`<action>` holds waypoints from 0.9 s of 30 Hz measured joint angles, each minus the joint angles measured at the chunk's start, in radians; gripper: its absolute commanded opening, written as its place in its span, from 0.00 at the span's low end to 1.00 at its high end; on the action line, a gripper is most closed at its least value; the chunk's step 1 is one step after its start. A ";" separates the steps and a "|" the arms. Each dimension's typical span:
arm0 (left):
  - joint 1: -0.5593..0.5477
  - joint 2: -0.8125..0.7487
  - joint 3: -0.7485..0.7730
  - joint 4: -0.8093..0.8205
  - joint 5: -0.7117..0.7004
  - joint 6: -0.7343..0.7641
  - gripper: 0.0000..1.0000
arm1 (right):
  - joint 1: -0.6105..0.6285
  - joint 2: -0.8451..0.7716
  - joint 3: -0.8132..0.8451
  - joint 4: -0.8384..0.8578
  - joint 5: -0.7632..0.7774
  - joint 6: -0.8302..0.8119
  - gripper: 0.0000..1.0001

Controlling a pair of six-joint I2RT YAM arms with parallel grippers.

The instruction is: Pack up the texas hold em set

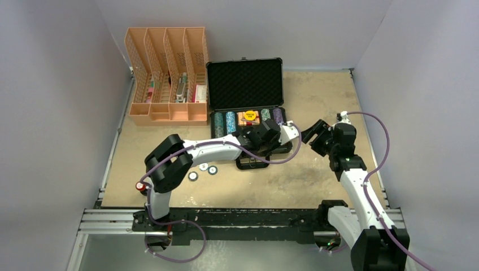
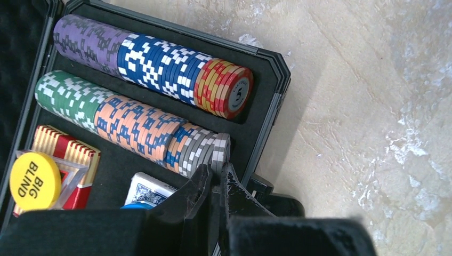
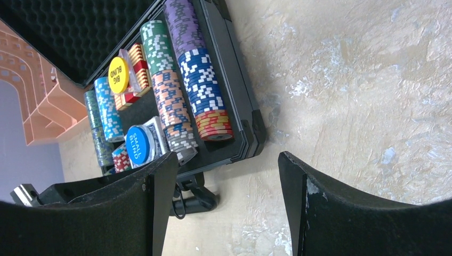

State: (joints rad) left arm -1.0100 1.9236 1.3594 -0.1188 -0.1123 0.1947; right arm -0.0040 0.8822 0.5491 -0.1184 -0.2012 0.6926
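Note:
The black case (image 1: pixel 210 96) lies open at the back middle of the table, foam lid up, with rows of multicoloured poker chips (image 1: pixel 230 121) in its tray. My left gripper (image 2: pixel 217 173) is over the tray's front right corner, shut on a grey chip (image 2: pixel 220 152) at the end of the lower chip row. Beside that row lie a red deck (image 2: pixel 64 154), a blue deck (image 2: pixel 146 192) and a yellow "BIG BLIND" disc (image 2: pixel 34 180). A blue "SMALL BLIND" disc (image 3: pixel 137 144) rests by the blue deck. My right gripper (image 3: pixel 228 165) hangs open and empty over bare table, right of the case handle (image 3: pixel 200 200).
Three loose chips (image 1: pixel 203 169) lie on the table under the left arm, in front of the case. An orange slotted organiser (image 1: pixel 166 76) stands at the back left, touching the case's left side. Grey walls close in the table on three sides.

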 measured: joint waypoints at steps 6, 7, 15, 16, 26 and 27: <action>-0.010 0.000 0.000 -0.005 -0.039 0.038 0.22 | 0.000 0.010 0.000 0.005 -0.001 0.000 0.72; -0.009 0.001 0.000 -0.012 -0.059 0.042 0.25 | 0.000 0.010 0.000 0.005 -0.001 0.001 0.72; 0.000 0.001 -0.016 -0.027 -0.108 0.052 0.36 | 0.000 0.016 0.000 0.006 -0.002 0.003 0.72; 0.001 0.001 -0.016 -0.031 -0.108 0.051 0.37 | 0.000 0.016 0.000 0.008 -0.003 0.003 0.72; 0.029 -0.045 -0.023 -0.056 -0.073 0.005 0.45 | 0.000 0.021 -0.003 0.026 -0.037 -0.002 0.67; 0.034 -0.061 -0.031 -0.054 -0.065 -0.005 0.45 | 0.000 0.020 -0.009 0.039 -0.057 -0.008 0.65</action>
State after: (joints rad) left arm -0.9756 1.8629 1.3289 -0.1730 -0.1776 0.1902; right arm -0.0040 0.9024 0.5404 -0.0792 -0.2584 0.6846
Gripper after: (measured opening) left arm 0.449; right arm 0.694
